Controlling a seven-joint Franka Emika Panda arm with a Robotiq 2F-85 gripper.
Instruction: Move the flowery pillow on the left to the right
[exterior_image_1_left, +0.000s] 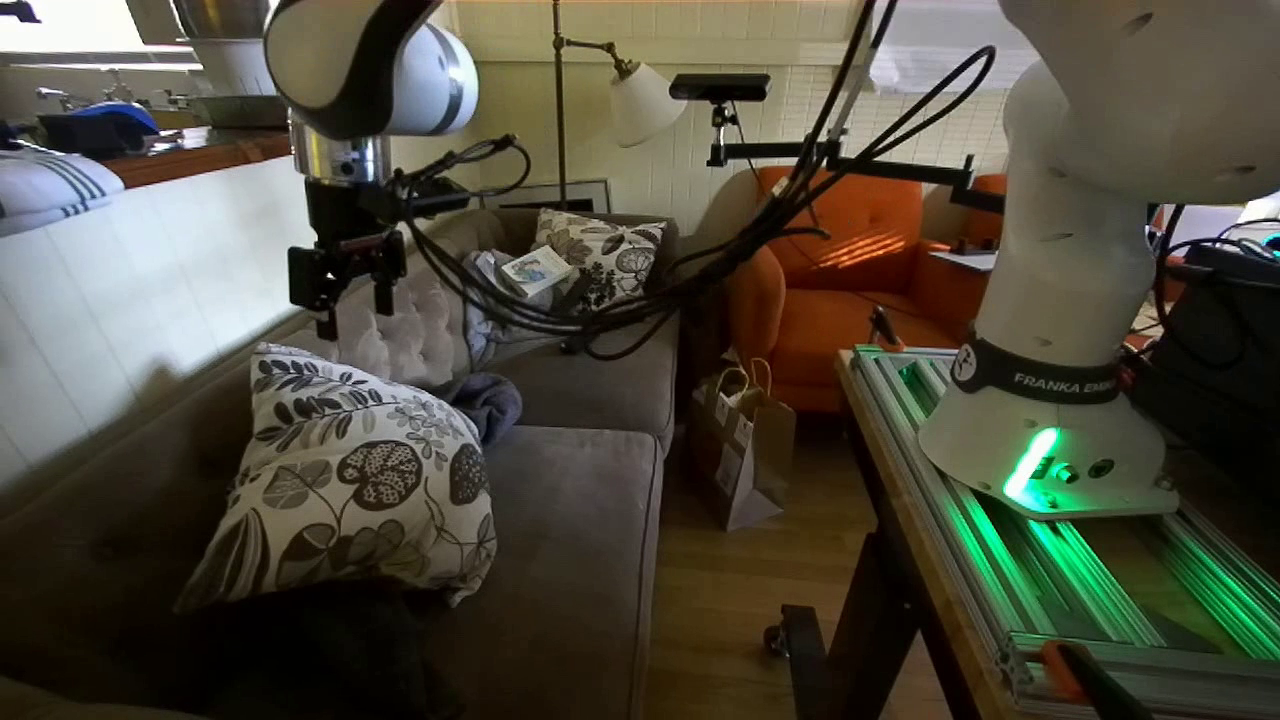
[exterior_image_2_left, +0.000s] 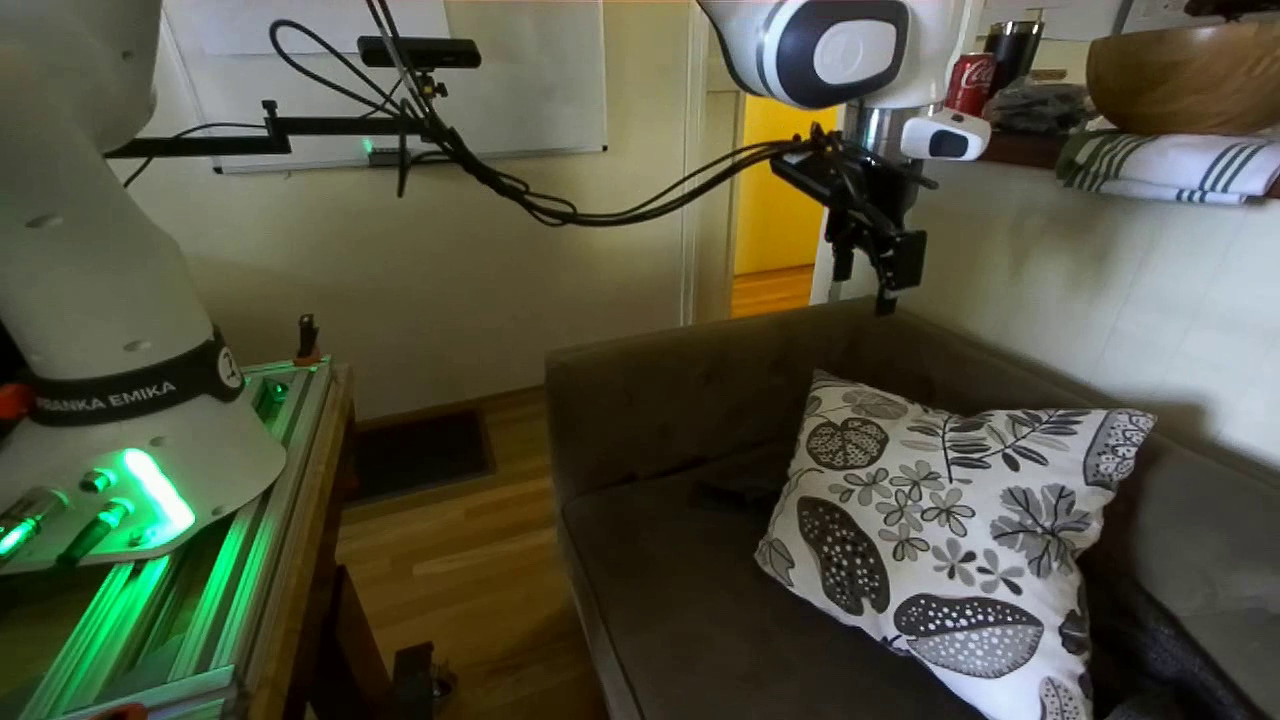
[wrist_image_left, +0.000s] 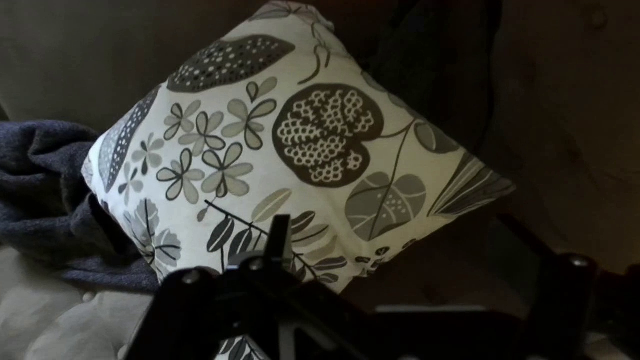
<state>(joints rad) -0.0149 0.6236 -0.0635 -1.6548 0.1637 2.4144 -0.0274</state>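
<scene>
Dark cloth (wrist_image_left: 45, 192) and pale tufted cushion (exterior_image_1_left: 410, 340) beside the flowery pillow (exterior_image_1_left: 370, 490), claw (exterior_image_1_left: 355, 316) above, jaws apart.

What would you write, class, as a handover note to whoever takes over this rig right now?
Hand: open, holding nothing, raised above the flowery pillow without touching it.
Job's things: pillow on the sofa; in an exterior view, a second patterned pillow sits farther along it.
Done: no grip on the pillow; these pictures alone can't confirm any move.
Left: probably lower the hand, grip the pillow, carry it right and release.
</scene>
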